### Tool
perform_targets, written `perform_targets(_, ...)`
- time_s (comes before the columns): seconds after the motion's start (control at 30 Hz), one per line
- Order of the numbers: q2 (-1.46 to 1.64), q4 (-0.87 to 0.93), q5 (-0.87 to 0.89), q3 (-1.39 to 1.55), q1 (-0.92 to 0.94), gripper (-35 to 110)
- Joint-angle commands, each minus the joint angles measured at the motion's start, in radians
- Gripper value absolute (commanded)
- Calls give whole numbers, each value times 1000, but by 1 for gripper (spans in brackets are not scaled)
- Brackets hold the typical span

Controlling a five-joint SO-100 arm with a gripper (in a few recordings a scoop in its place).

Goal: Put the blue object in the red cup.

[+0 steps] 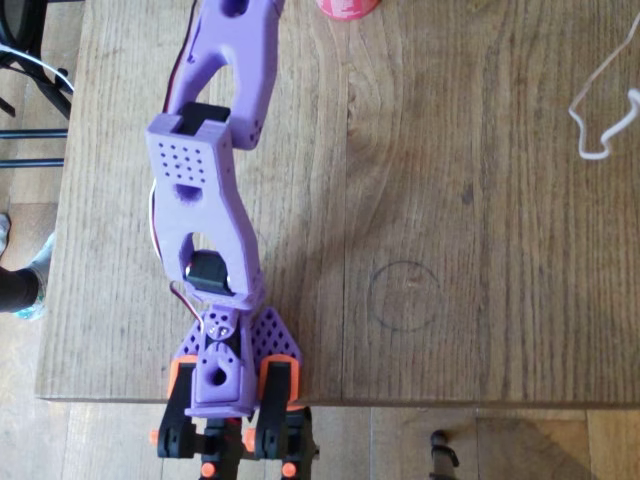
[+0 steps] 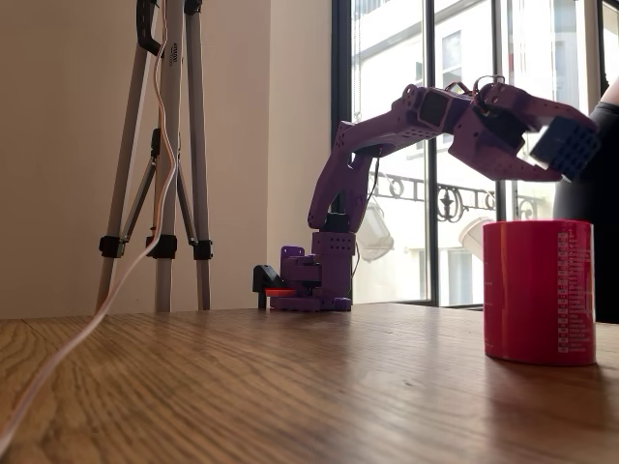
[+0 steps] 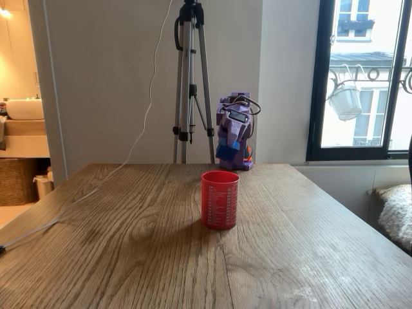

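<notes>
The purple arm (image 2: pixel 387 135) reaches out from its base at one edge of the wooden bench (image 2: pixel 290 387) and stretches high over the top toward the red cup (image 2: pixel 539 290). In a fixed view from the side, the hand (image 2: pixel 566 145) hangs in the air above the cup's rim, clear of it and slightly toward the right side of the picture. Between its fingers sits the blue object (image 2: pixel 564 145), a small block with a dotted face showing, gripped at the tip of the hand and held above the cup's mouth without touching it. The hand is closed just enough to pinch the block.

In another fixed view, from the front, the red cup (image 3: pixel 219 199) stands upright near the middle of the bench (image 3: pixel 129 257), well away from every edge. The arm (image 3: pixel 233 129) appears head-on behind it, and a bit of blue (image 3: pixel 226 152) shows at the hand, above the cup's rim in the picture.

In the overhead view the arm (image 1: pixel 215 150) runs from its base at the near bench edge up toward the far edge, where a sliver of the cup (image 1: pixel 345 8) shows at the top of the picture. A white cable (image 1: pixel 600 120) lies near the right edge of the bench (image 1: pixel 480 250), and a faint ring mark (image 1: pixel 405 296) sits on the wood right of the arm's base.

A tripod (image 3: pixel 190 84) stands behind the bench's far edge.
</notes>
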Motion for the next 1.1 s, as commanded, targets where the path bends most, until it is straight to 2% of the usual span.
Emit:
perform_targets(0.0, 37, -6, -25, -17, 21, 1)
perform_targets(0.1, 41, 57, -32, -18, 34, 18)
perform_targets(0.2, 48, 123, -41, -18, 44, 26)
perform_targets(0.63, 54, 173, -43, -17, 78, 28)
perform_targets(0.67, 54, 173, -43, -15, 80, 28)
perform_targets(0.7, 57, 172, -43, -15, 81, 10)
perform_targets(0.73, 58, 167, -46, -15, 83, 1)
perform_targets(0.93, 94, 137, -34, 6, 80, 1)
perform_targets(1.07, 186, 75, 55, 66, 77, 1)
